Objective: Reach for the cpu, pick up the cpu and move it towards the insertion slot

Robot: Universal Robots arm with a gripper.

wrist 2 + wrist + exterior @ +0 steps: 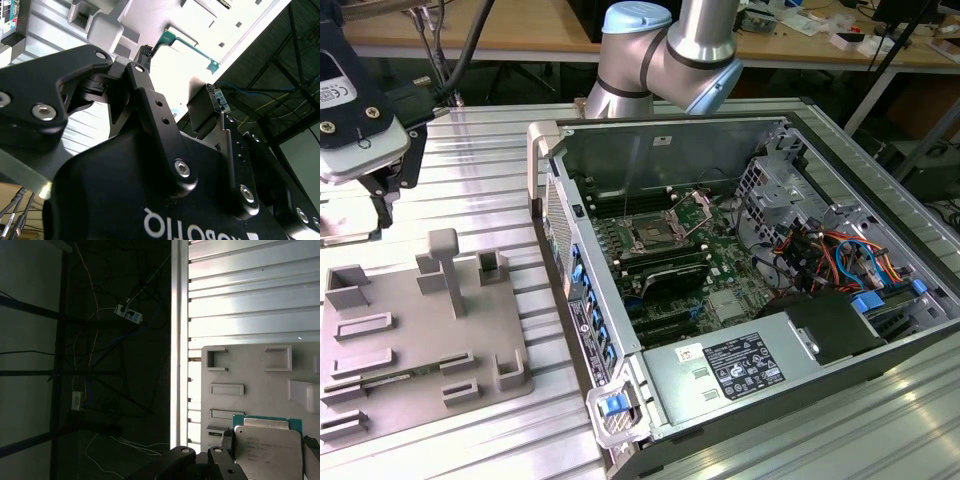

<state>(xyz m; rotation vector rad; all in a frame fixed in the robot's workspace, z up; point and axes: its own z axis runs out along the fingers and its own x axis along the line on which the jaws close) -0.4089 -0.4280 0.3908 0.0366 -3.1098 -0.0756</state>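
Note:
In the first wrist view the cpu (267, 447) is a silvery square with a green rim, seen in front of the grey tray (250, 367). It covers part of a recess outline. My gripper (268, 442) is shut on it, a dark finger (226, 440) against each side. In the second wrist view the cpu's green rim (187, 46) shows between the black fingers (145, 55). In the exterior view my gripper (365, 212) hangs above the tray's far end, at the exterior view's left. The insertion slot (655, 236) lies inside the open computer case, its silver frame hinged up.
The grey tray (420, 350) carries upright posts (445, 268) and several recesses. The case's near wall (548, 190) stands between tray and motherboard. Black memory slots (665, 275), a drive cage (775, 185), cables (820, 255) and a power supply (740, 365) surround the slot. The table edge (176, 340) drops to dark floor.

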